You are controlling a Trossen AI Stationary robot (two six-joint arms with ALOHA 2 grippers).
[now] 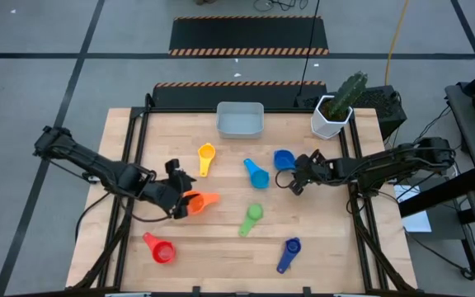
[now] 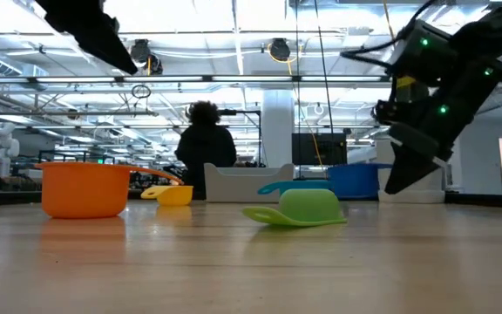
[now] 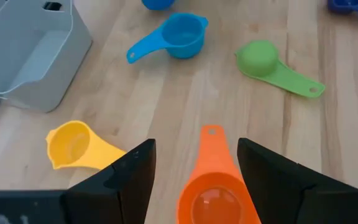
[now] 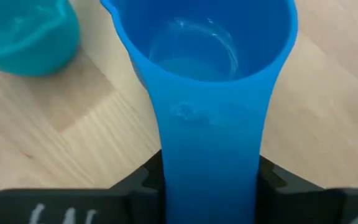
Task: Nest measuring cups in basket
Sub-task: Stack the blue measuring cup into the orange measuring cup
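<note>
The right hand (image 4: 210, 180) is clamped on the handle of the blue plastic measuring cup (image 1: 284, 159), which rests on the wooden tabletop (image 1: 221, 239) near the empty grey-blue plastic basket (image 1: 240, 120). Left hand (image 3: 194, 177), fingers apart, straddles the orange plastic measuring cup (image 1: 198, 200). The narrow handle grip could let the cup swing or slip when lifted.

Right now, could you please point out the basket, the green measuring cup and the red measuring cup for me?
basket (image 1: 240, 130): high view, on its near rim.
green measuring cup (image 1: 255, 212): high view, on its bowl.
red measuring cup (image 1: 164, 252): high view, on its bowl.
</note>
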